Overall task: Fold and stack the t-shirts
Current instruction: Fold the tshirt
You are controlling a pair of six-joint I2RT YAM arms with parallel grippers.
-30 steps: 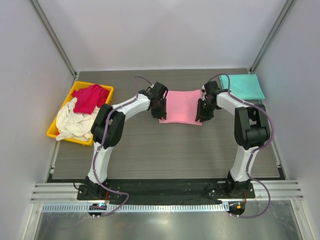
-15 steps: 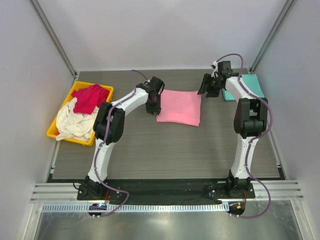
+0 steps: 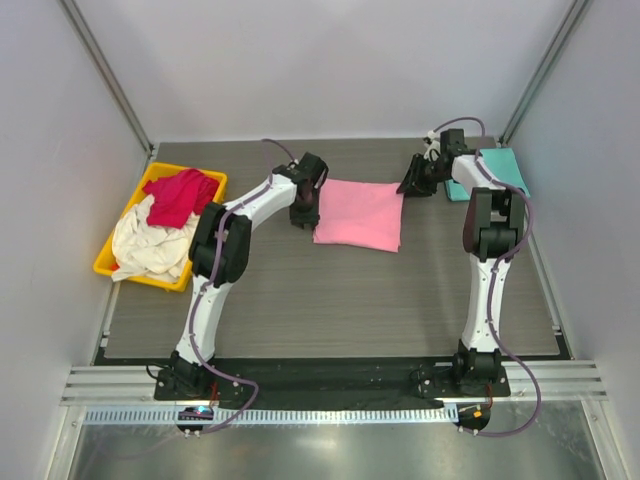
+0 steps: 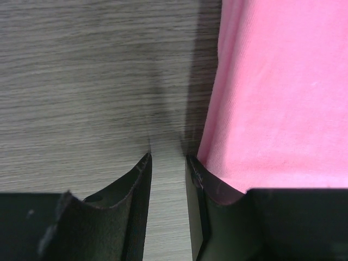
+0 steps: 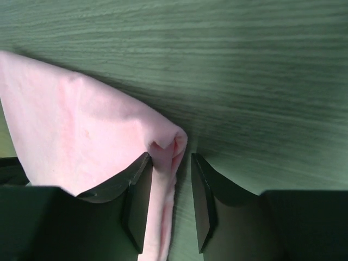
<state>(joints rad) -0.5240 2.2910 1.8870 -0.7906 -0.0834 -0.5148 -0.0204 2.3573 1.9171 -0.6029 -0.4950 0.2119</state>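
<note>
Pink t-shirt (image 3: 358,215), folded into a rough rectangle, lies flat on the far half of the table (image 3: 330,300). The left gripper (image 4: 167,157) stands at its left edge with fingers (image 4: 128,212) slightly parted over bare wood, grasping nothing; the cloth's edge touches the outer side of one finger. The right gripper (image 5: 169,157) sits at the far right corner, partly open. The cloth's corner lies loose between its fingers, against one and clear of the other. A folded teal t-shirt (image 3: 500,170) lies far right. The red t-shirt (image 3: 180,195) and cream t-shirt (image 3: 145,245) are heaped in the yellow bin (image 3: 110,262) at left.
</note>
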